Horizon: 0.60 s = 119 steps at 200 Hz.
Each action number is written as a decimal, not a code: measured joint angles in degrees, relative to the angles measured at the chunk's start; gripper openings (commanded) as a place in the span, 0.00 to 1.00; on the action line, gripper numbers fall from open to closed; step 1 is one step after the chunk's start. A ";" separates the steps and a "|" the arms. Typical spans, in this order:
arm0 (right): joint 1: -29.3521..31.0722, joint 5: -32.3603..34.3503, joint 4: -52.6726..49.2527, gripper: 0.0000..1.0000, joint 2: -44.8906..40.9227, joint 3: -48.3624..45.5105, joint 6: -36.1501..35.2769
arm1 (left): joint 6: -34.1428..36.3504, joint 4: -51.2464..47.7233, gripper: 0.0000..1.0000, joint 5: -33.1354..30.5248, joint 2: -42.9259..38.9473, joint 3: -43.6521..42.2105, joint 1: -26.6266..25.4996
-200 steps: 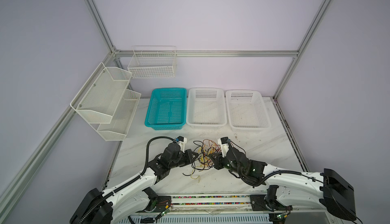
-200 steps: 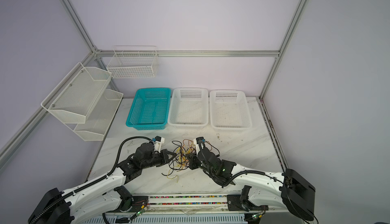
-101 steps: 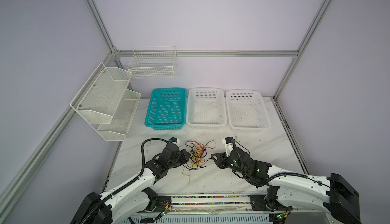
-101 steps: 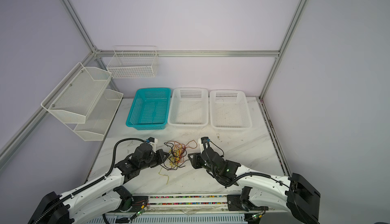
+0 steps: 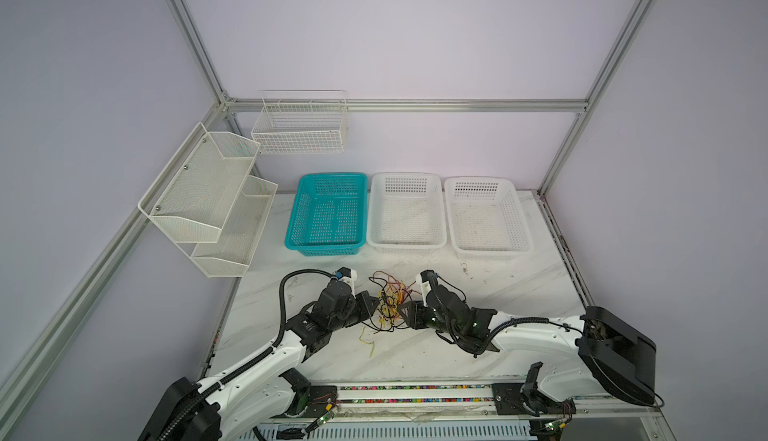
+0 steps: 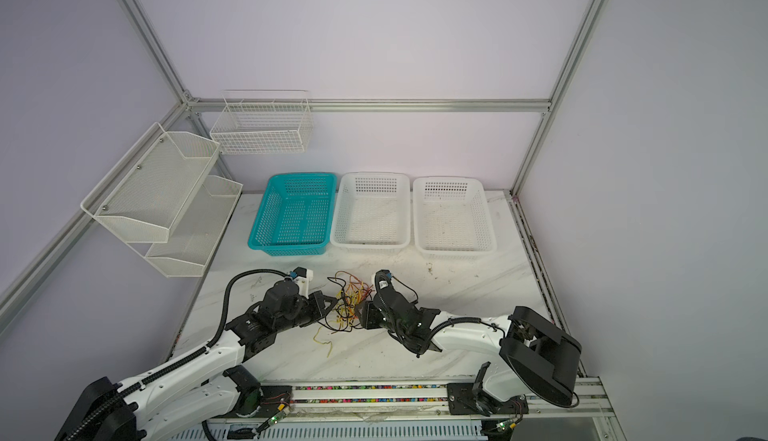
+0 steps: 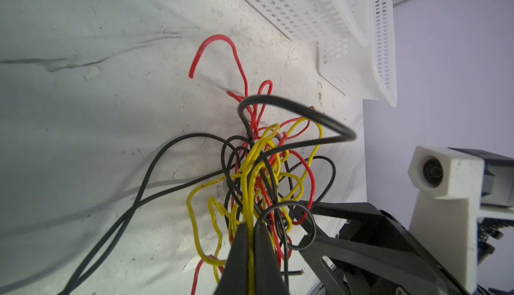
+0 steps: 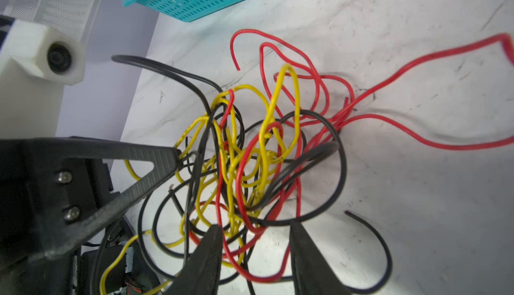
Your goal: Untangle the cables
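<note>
Cables (image 5: 388,304) lie bunched mid-tabletop (image 5: 519,289), bare surface stretching right toward the edge

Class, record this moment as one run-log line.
phase: untangling | left end effector: shut on thin yellow cable | right end effector: open at tangle of thin black, yellow, red cables

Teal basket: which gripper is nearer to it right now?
Left. The left gripper, shut on a yellow cable, sits in front of the teal basket's right corner; the right gripper, open at the cables, is farther right, before the middle white basket.
</note>
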 measured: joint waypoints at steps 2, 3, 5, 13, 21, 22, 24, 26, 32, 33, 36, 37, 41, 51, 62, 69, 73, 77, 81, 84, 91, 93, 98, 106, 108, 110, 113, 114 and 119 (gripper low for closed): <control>-0.02 0.11 0.35 0.41 0.07 0.00 0.28 | 0.00 0.02 0.00 0.02 0.00 0.00 0.00; -0.02 0.15 0.50 0.41 0.07 0.00 0.39 | 0.00 0.02 0.00 0.04 0.00 -0.02 0.00; -0.02 0.22 0.85 0.41 0.09 0.00 0.70 | 0.00 0.02 0.00 0.04 0.00 0.00 0.00; -0.13 0.81 2.01 0.40 0.11 0.00 1.79 | 0.00 0.02 0.00 0.20 -0.04 -0.02 0.00; -0.24 1.55 3.15 0.40 0.02 -0.02 2.91 | -0.02 0.02 0.00 0.33 -0.13 -0.02 0.00; -0.26 1.62 3.26 0.40 0.02 -0.04 3.04 | 0.00 0.02 0.00 0.35 -0.15 -0.02 0.00; -0.31 1.70 3.48 0.40 0.00 -0.07 3.30 | -0.02 0.02 0.00 0.37 -0.20 -0.02 0.00; -0.37 1.86 3.82 0.40 -0.04 -0.11 3.61 | -0.02 0.02 0.00 0.39 -0.22 -0.02 0.00; -0.61 2.25 4.59 0.39 -0.28 -0.31 4.44 | -0.02 0.15 0.00 0.44 -0.37 -0.13 0.00; -0.66 2.27 4.68 0.39 -0.33 -0.35 4.55 | -0.02 0.17 0.00 0.42 -0.42 -0.15 0.00; -0.81 2.43 5.16 0.39 -0.50 -0.55 4.98 | -0.04 0.17 0.00 0.44 -0.48 -0.22 0.00; -0.85 2.45 5.27 0.39 -0.55 -0.61 5.05 | -0.04 0.20 0.00 0.46 -0.52 -0.26 0.00; -1.14 2.62 5.90 0.39 -0.81 -1.01 5.68 | -0.07 0.22 0.00 0.46 -0.66 -0.42 0.00; -1.79 2.97 7.23 0.38 -1.49 -1.99 6.93 | -0.15 0.20 0.00 0.48 -0.87 -0.74 0.00; -2.80 2.97 8.13 0.38 -2.47 -3.28 8.57 | -0.20 0.13 0.00 0.55 -0.90 -0.87 0.00; -3.50 2.80 8.76 0.37 -2.80 -3.93 9.42 | -0.20 0.15 0.00 0.59 -0.90 -0.87 0.00; -3.87 2.67 9.14 0.37 -2.86 -4.26 9.90 | -0.22 0.20 0.00 0.59 -0.90 -0.87 0.00; -4.39 2.43 9.70 0.36 -2.86 -4.63 10.51 | -0.22 0.20 0.00 0.61 -0.90 -0.87 0.00; -4.92 2.08 10.27 0.36 -2.84 -5.01 10.93 | -0.22 0.20 0.00 0.61 -0.90 -0.87 0.00; -5.33 1.86 10.64 0.36 -2.84 -5.27 11.34 | -0.24 0.20 0.00 0.61 -0.90 -0.87 0.00; -6.12 1.29 11.58 0.35 -2.84 -5.88 12.09 | -0.24 0.22 0.00 0.63 -0.87 -0.87 0.00; -6.27 1.14 11.80 0.35 -2.84 -6.01 12.22 | -0.24 0.22 0.00 0.63 -0.85 -0.87 0.00; -6.80 0.63 12.48 0.35 -2.64 -6.27 12.66 | -0.26 0.24 0.00 0.66 -0.83 -0.87 0.00; -7.41 0.02 13.35 0.35 -1.99 -6.27 13.09 | -0.33 0.35 0.00 0.72 -0.72 -0.87 0.00; -7.54 -0.31 13.64 0.35 -1.64 -6.23 13.20 | -0.33 0.37 0.00 0.74 -0.68 -0.87 0.00; -7.61 -0.33 13.86 0.35 -1.49 -6.19 13.25 | -0.35 0.42 0.00 0.79 -0.61 -0.87 0.00; -7.80 -0.52 14.19 0.35 -1.14 -6.12 13.38 | -0.39 0.48 0.00 0.81 -0.52 -0.87 0.00; -7.82 -0.63 14.27 0.35 -1.03 -6.12 13.42 | -0.39 0.52 0.00 0.83 -0.50 -0.87 0.00; -7.93 -1.09 14.84 0.34 -0.26 -5.92 13.60 | -0.42 0.59 0.00 0.87 -0.39 -0.87 0.00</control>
